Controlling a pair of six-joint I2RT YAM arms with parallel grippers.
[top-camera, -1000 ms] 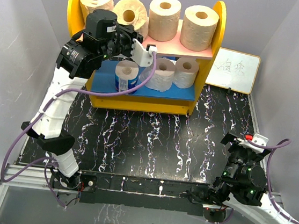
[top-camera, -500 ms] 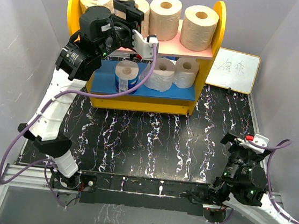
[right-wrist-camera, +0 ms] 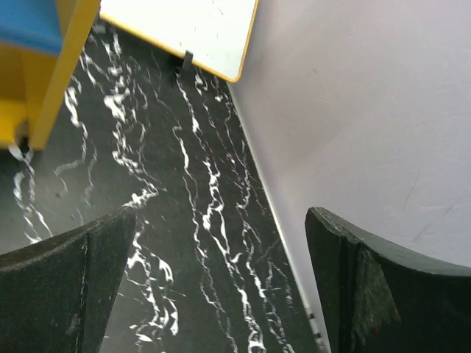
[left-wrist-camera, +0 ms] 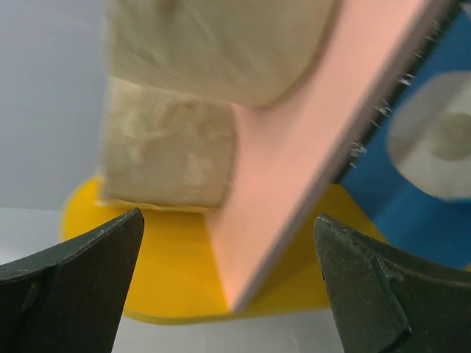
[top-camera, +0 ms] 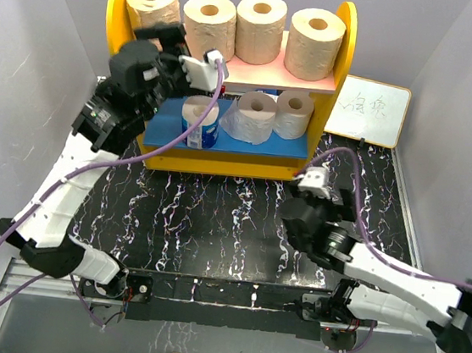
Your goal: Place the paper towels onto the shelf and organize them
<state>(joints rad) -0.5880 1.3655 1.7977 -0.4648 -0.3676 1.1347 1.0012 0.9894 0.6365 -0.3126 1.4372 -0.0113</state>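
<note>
The shelf [top-camera: 341,65] stands at the back of the table. Several tan paper towels stand upright in a row on its pink top board [top-camera: 269,76], among them the second from the left [top-camera: 209,18]. A blue-wrapped roll [top-camera: 200,120] and two white rolls [top-camera: 254,115] sit on the blue lower board. My left gripper [top-camera: 173,40] hovers open and empty at the top board's left end. The left wrist view shows the pink board's [left-wrist-camera: 294,147] corner between its fingers [left-wrist-camera: 73,279]. My right gripper [top-camera: 300,211] is open and empty over the table, right of centre.
A small whiteboard [top-camera: 369,111] leans at the back right, also seen as the whiteboard [right-wrist-camera: 184,29] in the right wrist view. Grey walls enclose the black marbled table [top-camera: 214,217] on three sides. The right wall [right-wrist-camera: 368,110] is near the right gripper's view.
My left gripper has opened and drawn back left from the second tan roll, which now stands upright. The right arm has swung from the front right corner toward the table's middle.
</note>
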